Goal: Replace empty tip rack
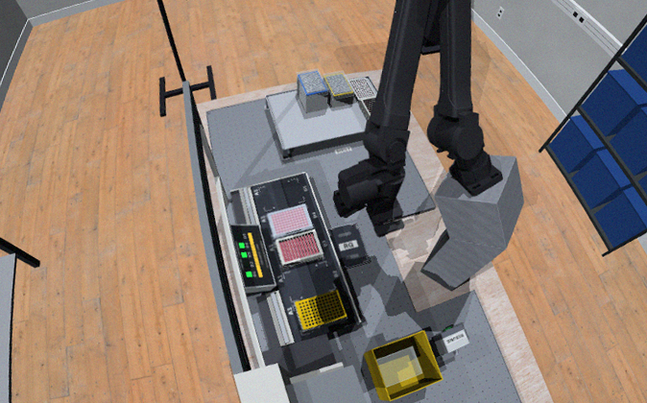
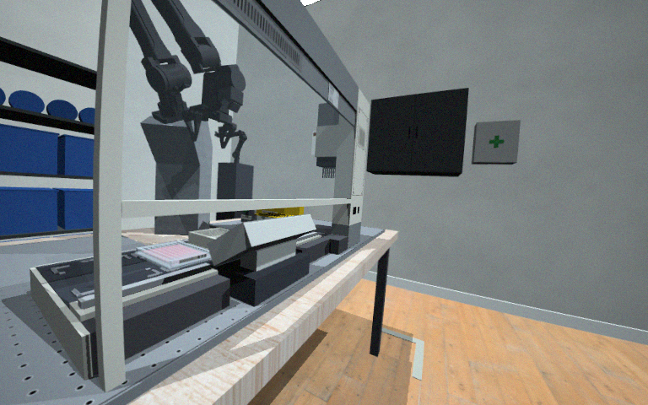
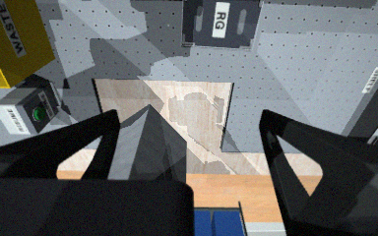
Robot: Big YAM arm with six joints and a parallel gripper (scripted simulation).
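My gripper (image 1: 369, 216) (image 3: 189, 117) is open and empty. It hangs over the table between the shelf unit (image 1: 319, 130) and the spare nest RG (image 1: 351, 249) (image 3: 221, 22). A yellow tip rack (image 1: 320, 309) without a cover stands on D1. I cannot tell whether it has tips in it. The yellow WASTE bin (image 1: 374, 380) (image 3: 20, 39) stands near D1, with something pale yellow inside. The RESUME box (image 1: 454, 341) (image 3: 15, 118) is beside the bin, and its green key (image 3: 38, 114) is unlit. Four racks stand at the back of the shelf unit: a blue-topped one (image 1: 311, 86), a yellowish one (image 1: 339, 84), a whitish one and a dark one (image 1: 363, 87).
A dark pink reservoir (image 1: 300, 247) and a light pink plate (image 1: 290, 219) (image 2: 174, 253) sit open in the middle of the deck. The handler's panel (image 1: 251, 258) and its frame run along the deck's far side. The arm's grey pedestal (image 1: 475, 223) stands to the right.
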